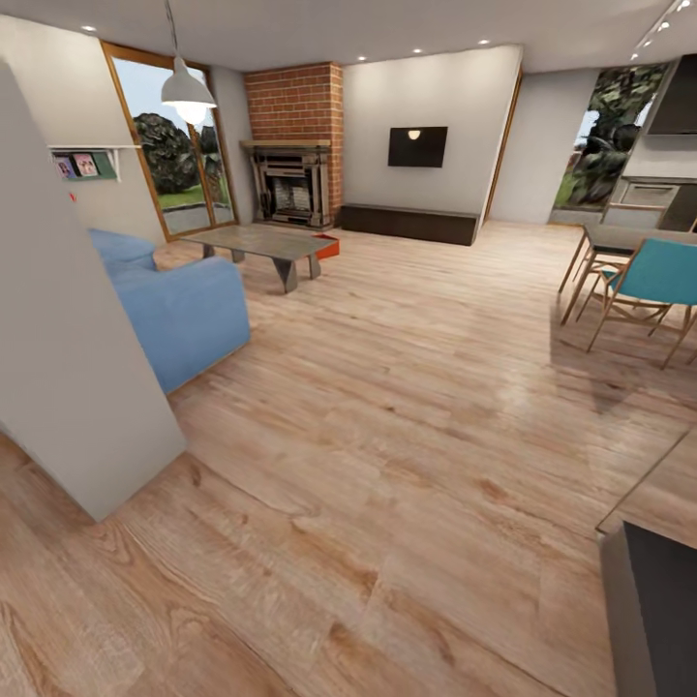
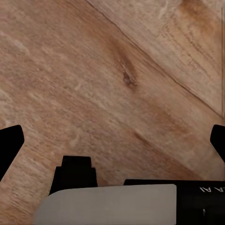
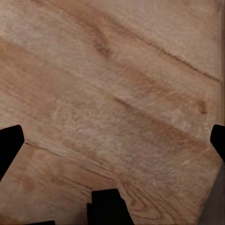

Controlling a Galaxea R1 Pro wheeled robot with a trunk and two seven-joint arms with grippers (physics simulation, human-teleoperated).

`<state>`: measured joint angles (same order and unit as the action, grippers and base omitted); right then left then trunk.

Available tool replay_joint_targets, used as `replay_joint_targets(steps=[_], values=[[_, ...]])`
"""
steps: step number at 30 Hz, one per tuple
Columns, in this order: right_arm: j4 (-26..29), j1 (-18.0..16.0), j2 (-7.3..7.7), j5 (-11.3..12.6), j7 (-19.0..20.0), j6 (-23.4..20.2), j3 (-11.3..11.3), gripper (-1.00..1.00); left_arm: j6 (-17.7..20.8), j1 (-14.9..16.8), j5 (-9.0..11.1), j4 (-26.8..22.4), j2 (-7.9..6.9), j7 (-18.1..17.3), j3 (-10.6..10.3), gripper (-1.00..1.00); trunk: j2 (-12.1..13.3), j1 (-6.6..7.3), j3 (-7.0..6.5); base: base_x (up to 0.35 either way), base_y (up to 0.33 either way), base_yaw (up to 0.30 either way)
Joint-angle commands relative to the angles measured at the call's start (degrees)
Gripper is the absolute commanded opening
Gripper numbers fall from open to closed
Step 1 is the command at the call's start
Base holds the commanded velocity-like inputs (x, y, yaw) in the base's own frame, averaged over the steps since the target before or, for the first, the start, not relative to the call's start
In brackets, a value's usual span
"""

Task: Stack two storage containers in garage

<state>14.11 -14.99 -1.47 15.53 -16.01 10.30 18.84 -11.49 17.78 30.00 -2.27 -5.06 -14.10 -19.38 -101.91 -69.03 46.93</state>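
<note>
Left gripper: its two black fingertips are being seen at opposite edges of the left wrist view, jaws spread wide, nothing held between them, only wood plank floor beneath. White letters are being shown on the black gripper body, cut off at the frame edge; they look like "AI" upside down, the rest cannot be read.

Right gripper: fingertips are likewise being seen far apart at the edges of the right wrist view, jaws released, empty, floor planks below.

In the head view the living room is being looked across over the light wood floor. One orange-red container is being partly shown on the floor at the far end of the low grey coffee table, in front of the brick fireplace; whether a second one sits there cannot be told. A black TV is being seen on the wall above a low dark bench. A blue sofa is sitting at the left behind a grey wall corner; a teal chair and a table are at the right.
</note>
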Motion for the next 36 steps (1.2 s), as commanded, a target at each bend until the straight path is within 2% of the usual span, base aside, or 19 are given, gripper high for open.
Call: replay_joint_targets(steps=[1,24,36], values=[[0.0,0.0,0.01,0.6,-0.2,0.2,0.5,1.0,-0.2,0.0,0.6,0.1,-0.04,-0.2,-0.5,1.0,0.0,-0.02,0.05,0.296,-0.164,0.0],[0.0,0.0,0.03,0.6,-0.2,0.2,0.5,1.0,-0.2,0.0,0.6,0.1,-0.16,-0.2,-0.5,1.0,0.0,-0.02,0.05,0.297,-0.156,0.0],[0.0,0.0,0.01,0.6,-0.2,0.2,0.5,1.0,-0.2,0.1,0.6,0.1,-0.17,-0.2,-0.5,1.0,0.0,-0.02,0.05,0.32,-0.036,0.0]])
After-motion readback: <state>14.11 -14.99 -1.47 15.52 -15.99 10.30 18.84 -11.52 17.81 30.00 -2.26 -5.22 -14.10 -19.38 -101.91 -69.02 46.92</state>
